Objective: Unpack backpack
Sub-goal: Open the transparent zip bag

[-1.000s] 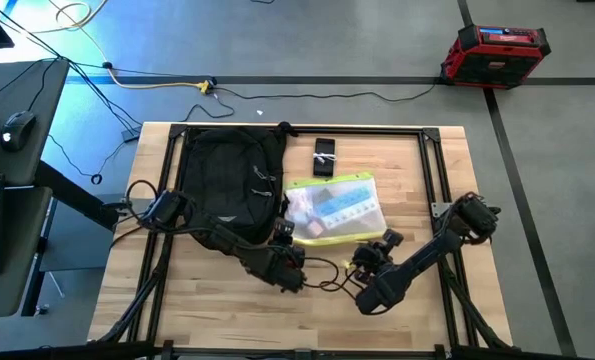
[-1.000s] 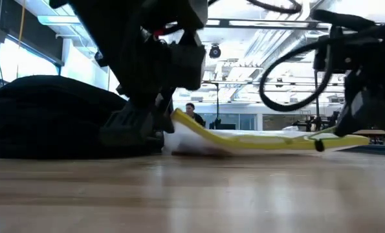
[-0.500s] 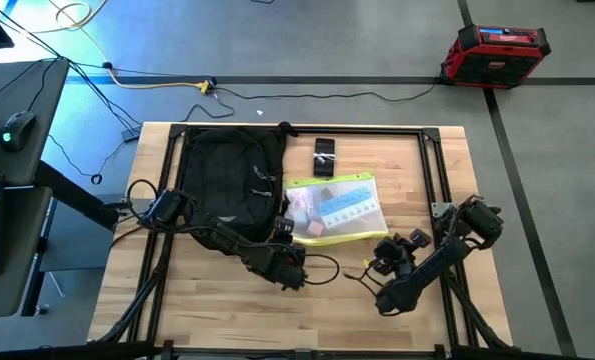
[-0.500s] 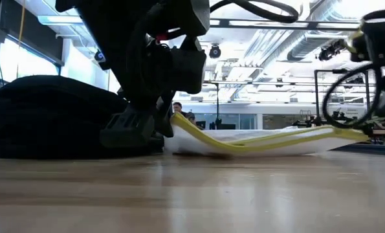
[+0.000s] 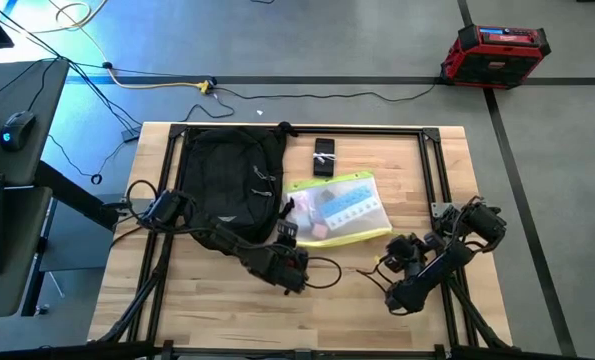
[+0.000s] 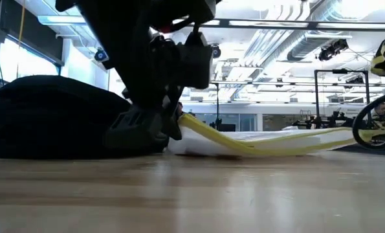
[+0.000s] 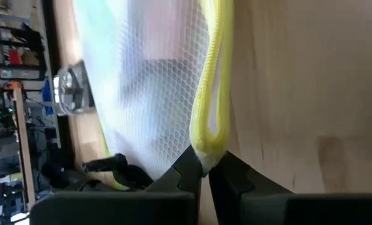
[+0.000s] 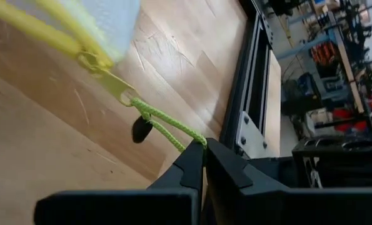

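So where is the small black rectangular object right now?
In the high view the small black rectangular object lies on the table's far side, to the right of the black fabric backpack and just beyond the yellow-edged mesh pouch.

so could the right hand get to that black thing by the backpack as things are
Probably not yet: the right hand is shut on the pouch's zipper cord, and the mesh pouch lies between it and the small black object.

A light wooden table (image 5: 187,300) fills the frame's centre, bearing a black fabric backpack (image 5: 227,175), a yellow-edged mesh pouch (image 5: 337,207) and a small black device (image 5: 324,156).
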Action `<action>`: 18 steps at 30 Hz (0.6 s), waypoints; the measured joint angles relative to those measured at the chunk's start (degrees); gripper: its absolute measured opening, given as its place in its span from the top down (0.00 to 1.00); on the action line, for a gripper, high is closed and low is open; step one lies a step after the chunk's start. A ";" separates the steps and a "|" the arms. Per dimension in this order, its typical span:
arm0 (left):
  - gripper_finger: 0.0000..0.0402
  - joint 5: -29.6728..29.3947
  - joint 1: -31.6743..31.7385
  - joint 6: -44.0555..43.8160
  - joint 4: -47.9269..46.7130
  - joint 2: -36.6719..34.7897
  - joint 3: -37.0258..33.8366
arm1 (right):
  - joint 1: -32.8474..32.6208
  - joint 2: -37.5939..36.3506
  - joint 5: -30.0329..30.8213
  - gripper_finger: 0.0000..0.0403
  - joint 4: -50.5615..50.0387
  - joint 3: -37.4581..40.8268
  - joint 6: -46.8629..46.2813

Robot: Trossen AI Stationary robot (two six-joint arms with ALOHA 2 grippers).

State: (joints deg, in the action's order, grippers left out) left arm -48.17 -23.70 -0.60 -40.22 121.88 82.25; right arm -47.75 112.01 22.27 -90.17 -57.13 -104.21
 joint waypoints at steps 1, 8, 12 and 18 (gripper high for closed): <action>0.97 -0.10 -0.20 0.20 -0.01 -0.01 0.36 | -0.02 0.00 1.21 1.00 0.00 -0.27 -0.04; 0.82 -0.69 -1.44 0.20 0.28 -0.14 2.31 | 0.00 0.00 3.25 0.88 0.02 -3.57 2.13; 0.74 -3.76 -2.16 0.14 0.09 -0.16 2.31 | -0.86 0.00 7.94 0.77 0.06 -6.56 2.71; 0.68 -9.80 -2.99 0.43 0.06 -0.23 2.33 | -2.59 -0.02 24.18 0.67 6.00 -11.31 8.86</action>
State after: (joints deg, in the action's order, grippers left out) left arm -57.97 -26.69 -0.18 -40.17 121.64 84.58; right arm -50.33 111.98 46.45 -84.17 -68.43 -95.35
